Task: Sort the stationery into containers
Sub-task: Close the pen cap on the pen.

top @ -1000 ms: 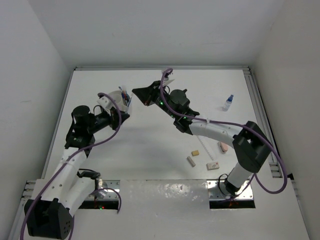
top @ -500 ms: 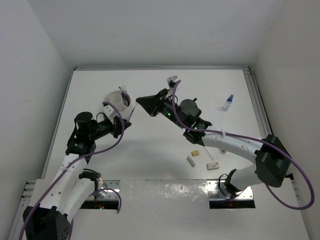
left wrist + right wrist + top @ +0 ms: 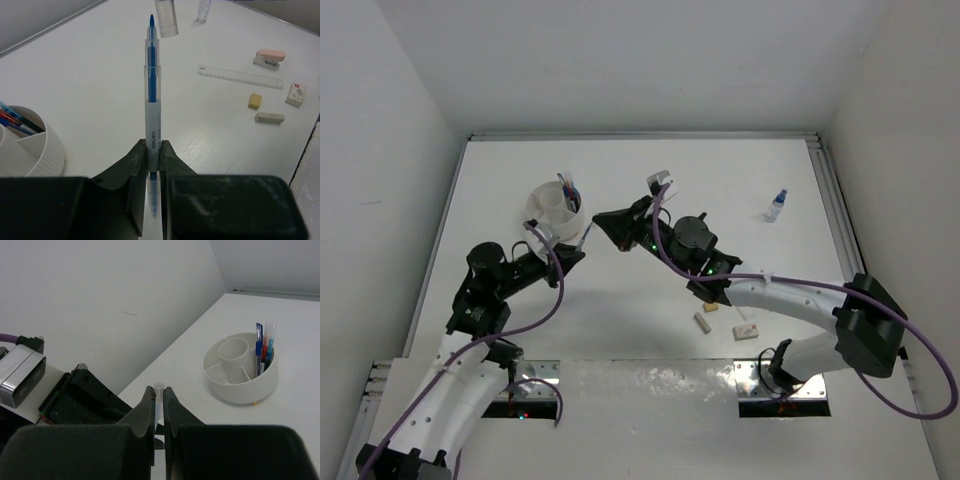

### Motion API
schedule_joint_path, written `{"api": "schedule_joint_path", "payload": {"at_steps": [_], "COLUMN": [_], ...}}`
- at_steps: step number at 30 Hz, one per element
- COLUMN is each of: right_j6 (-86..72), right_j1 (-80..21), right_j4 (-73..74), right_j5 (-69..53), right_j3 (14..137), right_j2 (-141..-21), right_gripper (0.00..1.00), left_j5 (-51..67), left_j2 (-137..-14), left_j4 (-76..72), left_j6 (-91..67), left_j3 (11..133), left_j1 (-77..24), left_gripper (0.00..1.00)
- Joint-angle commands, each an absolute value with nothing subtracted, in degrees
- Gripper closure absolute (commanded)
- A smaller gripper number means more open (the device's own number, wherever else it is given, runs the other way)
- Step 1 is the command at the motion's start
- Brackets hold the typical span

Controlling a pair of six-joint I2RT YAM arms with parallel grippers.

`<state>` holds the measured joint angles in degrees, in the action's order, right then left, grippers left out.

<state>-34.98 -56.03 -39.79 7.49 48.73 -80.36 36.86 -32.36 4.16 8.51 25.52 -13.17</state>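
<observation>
My left gripper is shut on a thin blue pen, uncapped, its tip pointing away; in the top view the left gripper is just near of the white tub. My right gripper is shut on a clear pen cap, which also shows in the left wrist view just beyond the pen tip. In the top view the right gripper is right of the tub. The tub holds blue and red pens upright in one compartment.
At the right lie a clear ruler, a pink item, a tan eraser, a white eraser and a white-red eraser. A blue-capped bottle stands at the far right. Walls enclose the table.
My left gripper has pulled back from over the tub toward the near side with the pen. My right gripper has moved nearer, staying close to the pen tip.
</observation>
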Motion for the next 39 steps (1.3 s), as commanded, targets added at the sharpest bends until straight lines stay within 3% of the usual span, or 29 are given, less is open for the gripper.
{"api": "schedule_joint_path", "payload": {"at_steps": [1,39], "right_j6": [-33.05,-35.07], "right_j1": [-56.86,-57.22], "right_j4": [-41.57,-46.49], "right_j5": [10.81,12.39], "right_j3": [48.43,48.78], "right_j2": [-78.05,-82.00], "right_gripper": [1.00,1.00], "left_j5": [36.12,35.51], "left_j2": [-31.38,-31.64], "left_j4": [3.69,4.39], "left_j6": [7.56,6.50], "left_j3": [25.58,26.37], "left_j1": [-14.06,-14.68], "left_gripper": [1.00,1.00]}}
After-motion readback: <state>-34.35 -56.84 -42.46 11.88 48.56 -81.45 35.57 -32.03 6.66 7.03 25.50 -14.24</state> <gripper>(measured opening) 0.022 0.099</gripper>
